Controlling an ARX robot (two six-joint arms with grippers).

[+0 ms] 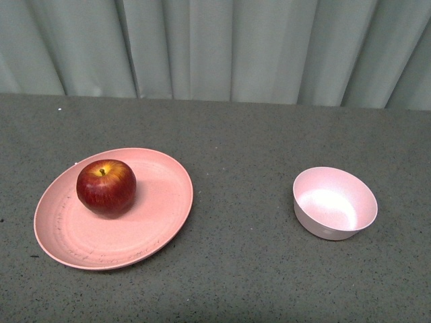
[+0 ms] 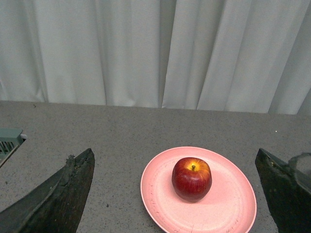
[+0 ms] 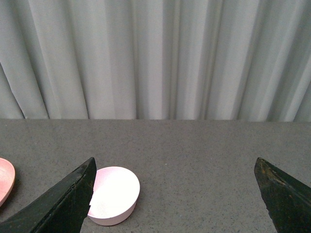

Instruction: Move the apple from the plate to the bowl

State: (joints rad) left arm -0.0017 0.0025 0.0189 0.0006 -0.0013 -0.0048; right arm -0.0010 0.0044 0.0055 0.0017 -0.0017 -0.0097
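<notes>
A glossy dark-red apple [image 1: 106, 187] with a yellowish patch at its stem sits on the left part of the wide salmon-pink plate [image 1: 155, 222]. To the right on the table stands the small pale pink bowl [image 1: 335, 202], with nothing in it. Neither arm shows in the front view. In the left wrist view the left gripper [image 2: 175, 189] is open, held back from and above the apple [image 2: 191, 178] on the plate [image 2: 228, 204]. The right gripper [image 3: 175, 194] is open too, with the bowl [image 3: 114, 194] beside one of its fingers [image 3: 68, 204].
A grey speckled table [image 1: 242, 148] carries everything. A pale pleated curtain [image 1: 215, 47] hangs along its far edge. A grey-green vented object [image 2: 8, 141] lies at the table's edge in the left wrist view. The plate's rim [image 3: 4, 177] shows at the picture's border in the right wrist view.
</notes>
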